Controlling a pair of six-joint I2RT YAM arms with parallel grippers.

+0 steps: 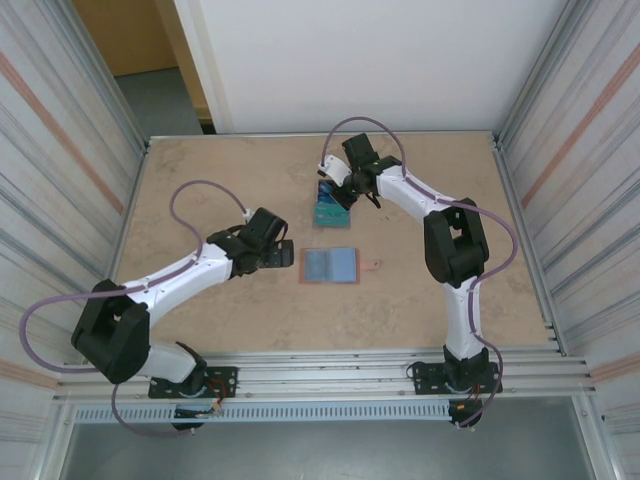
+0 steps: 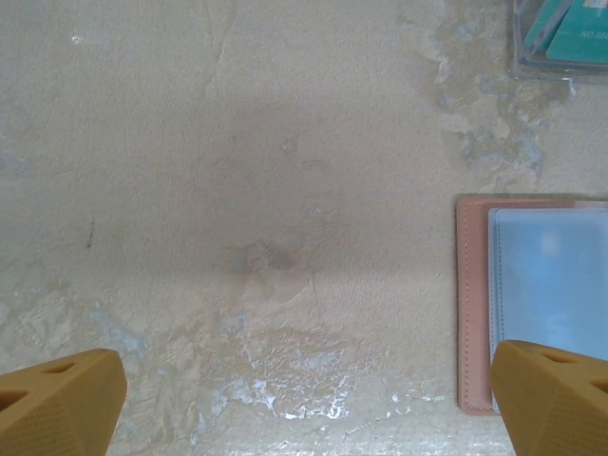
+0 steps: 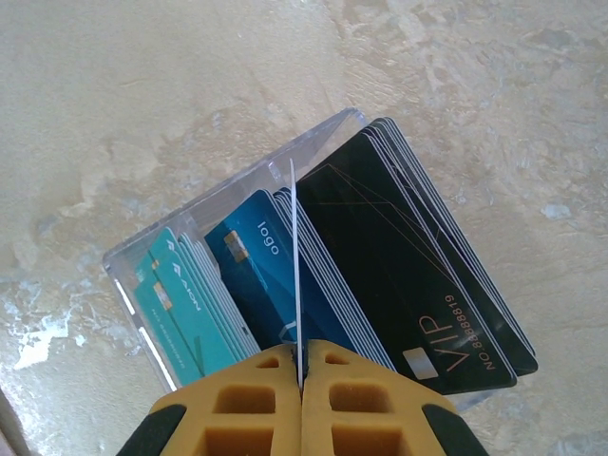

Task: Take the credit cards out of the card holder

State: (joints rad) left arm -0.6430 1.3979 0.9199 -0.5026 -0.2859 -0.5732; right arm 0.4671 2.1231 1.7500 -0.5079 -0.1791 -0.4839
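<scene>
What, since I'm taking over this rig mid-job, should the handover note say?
Left gripper: open and holding nothing, hovering over the table with its right finger at the card holder's edge.
Right gripper: shut on a card seen edge-on, above the clear box.
Card holder: lying spread open, inside up, mid-table.
Done: teal, blue and black credit cards stand in the box.
Left: probably release the held card into the box. I cannot tell whether the holder's pockets are empty, so check them.
</scene>
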